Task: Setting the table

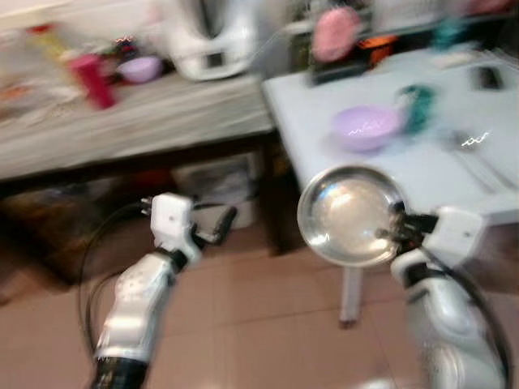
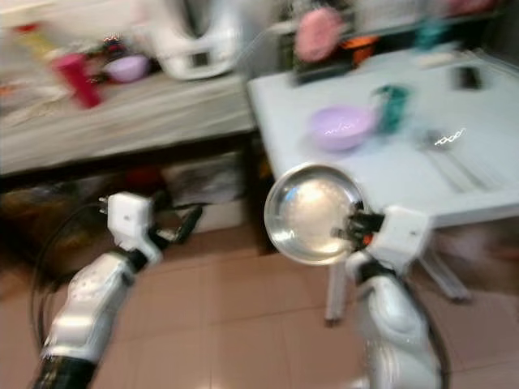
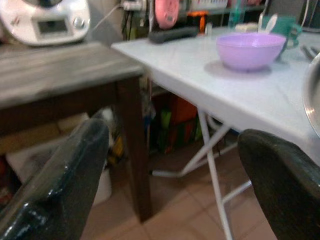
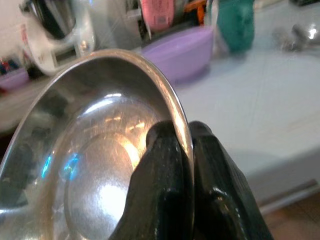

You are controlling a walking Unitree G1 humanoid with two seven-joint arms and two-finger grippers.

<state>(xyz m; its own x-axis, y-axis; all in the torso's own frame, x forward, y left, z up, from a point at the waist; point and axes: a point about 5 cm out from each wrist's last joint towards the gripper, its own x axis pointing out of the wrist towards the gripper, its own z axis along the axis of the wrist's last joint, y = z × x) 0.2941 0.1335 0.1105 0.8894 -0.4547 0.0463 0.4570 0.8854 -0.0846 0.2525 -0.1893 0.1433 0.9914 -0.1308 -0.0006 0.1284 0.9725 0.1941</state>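
Right claw (image 4: 182,150) holding steel plate (image 1: 350,215) by its rim, in front of the white tabletop (image 1: 422,166).

The 2 right fingers (image 4: 162,165) are pinched on the plate's edge, 1 on each face; the plate is tilted up on edge, just off the tabletop's near edge and above the tiled floor (image 1: 268,324). On the white tabletop stand a purple bowl (image 1: 365,127) and, just beside it, a teal cup (image 1: 418,107); cutlery (image 1: 474,150) lies further to the right. Left claw (image 3: 170,180) is spread wide and carries nothing, raised over the floor in front of the dark wooden tabletop (image 1: 130,121), which bears a white appliance (image 1: 209,36), a red cup (image 1: 93,79) and a second purple bowl (image 1: 139,69). Head views are blurred.
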